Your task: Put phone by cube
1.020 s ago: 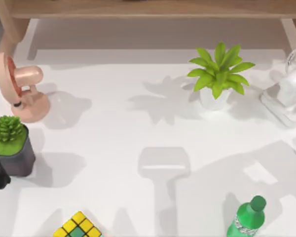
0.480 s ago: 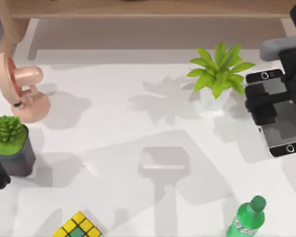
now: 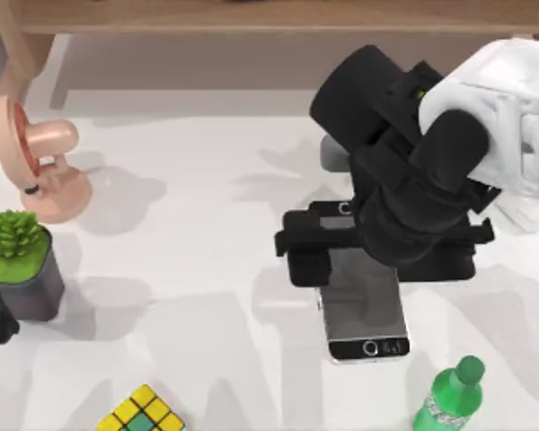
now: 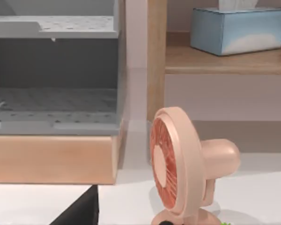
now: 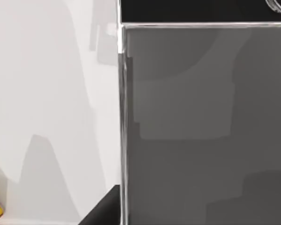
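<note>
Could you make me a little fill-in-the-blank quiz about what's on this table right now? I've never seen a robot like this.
1. The right gripper holds the ____ above the middle of the table.
2. The cube at the table's near edge is mostly ____ with some green.
3. The green bottle stands to the ____ of the cube in the top view.
4. The pink fan stands behind a potted succulent on the table's ____ side.

Missing words: phone; yellow; right; left
</note>
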